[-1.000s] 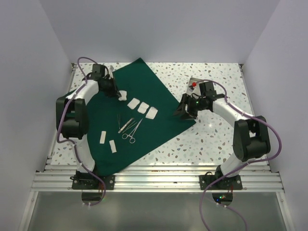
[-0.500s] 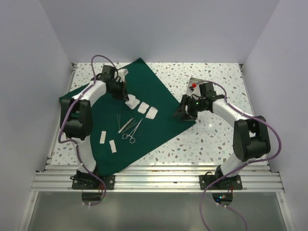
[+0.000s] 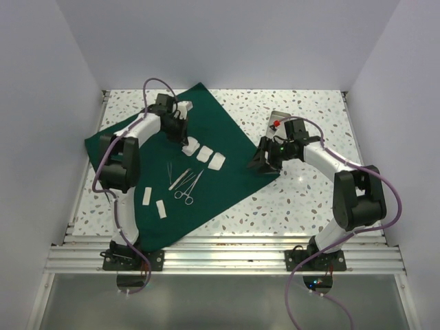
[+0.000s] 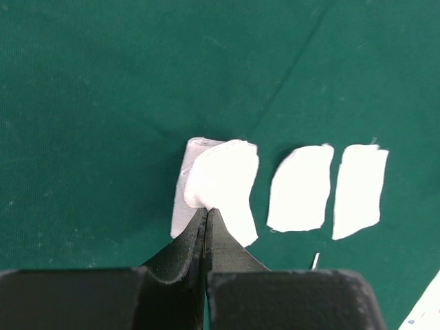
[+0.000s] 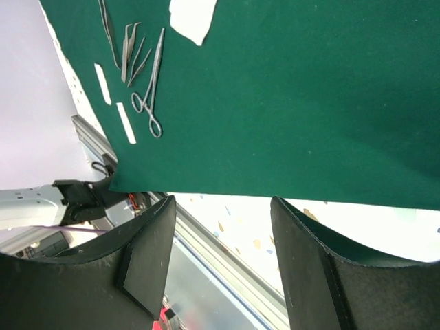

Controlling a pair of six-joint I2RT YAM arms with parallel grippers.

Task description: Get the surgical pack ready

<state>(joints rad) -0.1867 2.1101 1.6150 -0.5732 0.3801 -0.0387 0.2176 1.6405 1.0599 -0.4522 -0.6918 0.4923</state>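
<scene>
Status: early-to-mid, I'd say. Green cloth [image 3: 227,148] is spread flat on the table [image 3: 309,199], set diamond-wise. One corner points at the far wall, the opposite one at the arm bases.

Steel instruments [image 3: 184,184] lie mid-cloth in a loose bunch. Their long axes run on the diagonal, near-left to far-right, with ring handles at the near end. Three pads [image 3: 205,152] sit in a row just beyond them. The row runs far-left to near-right, each pad's long axis across it. Two small white strips [image 3: 154,202] lie nearer the left arm base.

Left gripper [image 4: 206,212] is pinched tight on a fourth white pad [image 4: 223,180], gripping its near edge. In the wrist view that pad hangs over the far-left end of the row and overlaps the end pad. Not yet set down.

Right gripper [image 5: 221,203] is spread wide, holding nothing, hovering at the cloth's right corner.

Small silver tray [image 3: 278,115] sits off the cloth behind the right arm, partly hidden.

Left to do, my read: place this pad, get the tray on, fold the cloth into a bundle.
</scene>
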